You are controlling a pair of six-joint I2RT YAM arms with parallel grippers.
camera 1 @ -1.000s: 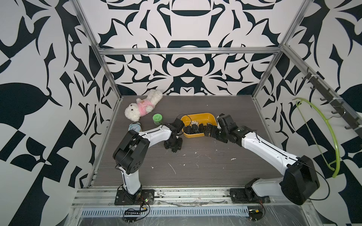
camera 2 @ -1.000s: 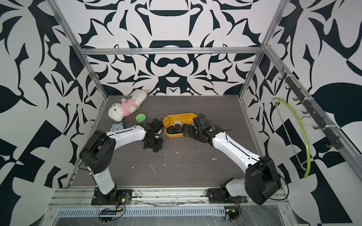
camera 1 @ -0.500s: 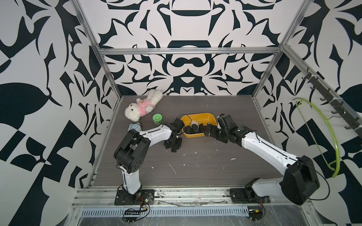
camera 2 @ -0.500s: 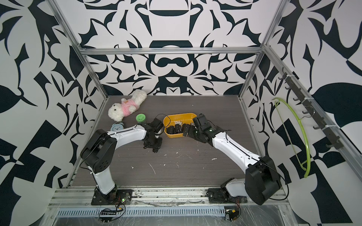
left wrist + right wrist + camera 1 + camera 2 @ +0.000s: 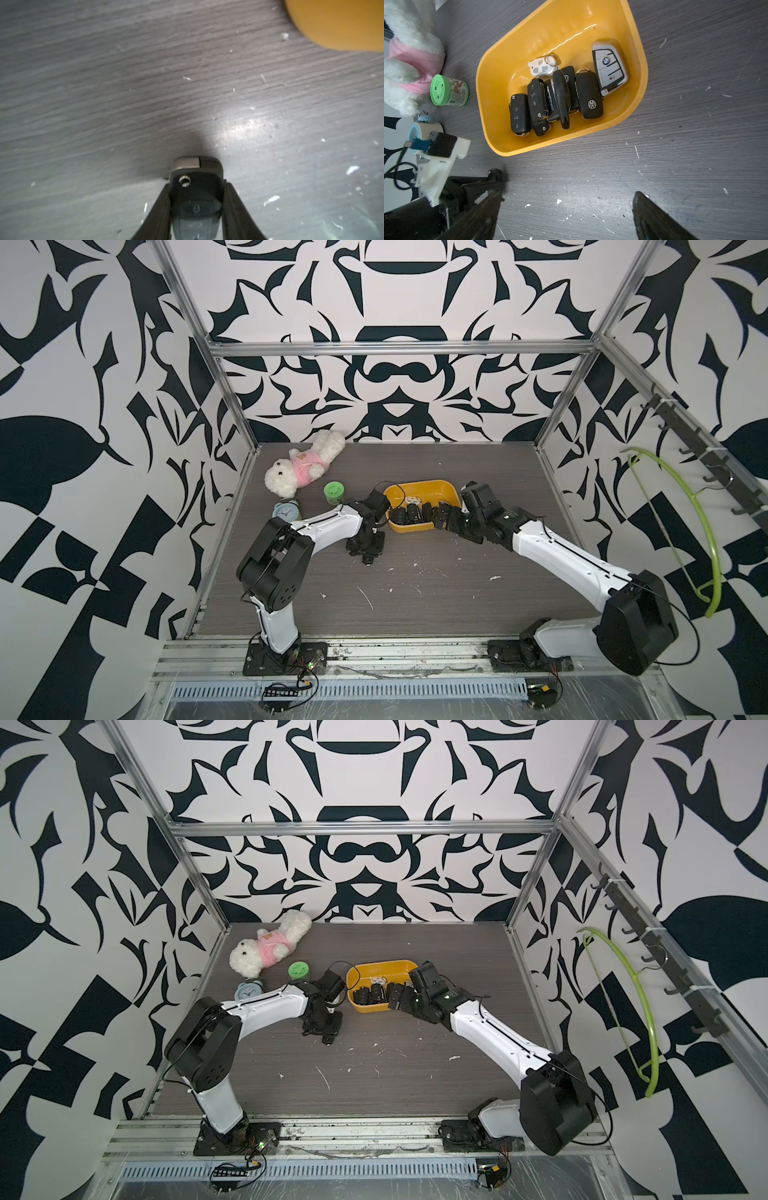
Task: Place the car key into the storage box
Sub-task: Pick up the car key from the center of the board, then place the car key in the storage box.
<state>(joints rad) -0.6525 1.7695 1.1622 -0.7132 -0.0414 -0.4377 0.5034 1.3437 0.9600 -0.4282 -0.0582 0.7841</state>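
Your two arms have long smooth white plastic shells (image 5: 328, 526) and chunky black round joints (image 5: 274, 568). A thin black cable (image 5: 582, 558) runs along each white part. Each arm has a flat black foot plate (image 5: 259, 659). A white plastic holder (image 5: 436, 172) on your left wrist carries a black camera box (image 5: 443, 145) with a blue plug (image 5: 419, 144). Your right tool (image 5: 569, 194) has black pointed fingers (image 5: 654, 218).

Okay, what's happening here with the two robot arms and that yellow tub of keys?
The left tool is shut on a black car key, low over the table just outside the yellow storage box. Whether the key has left the surface can't be told. The right tool hangs open beside the box, holding nothing. The box holds a pile of other keys, so this one has yet to be carried over the rim and dropped in.
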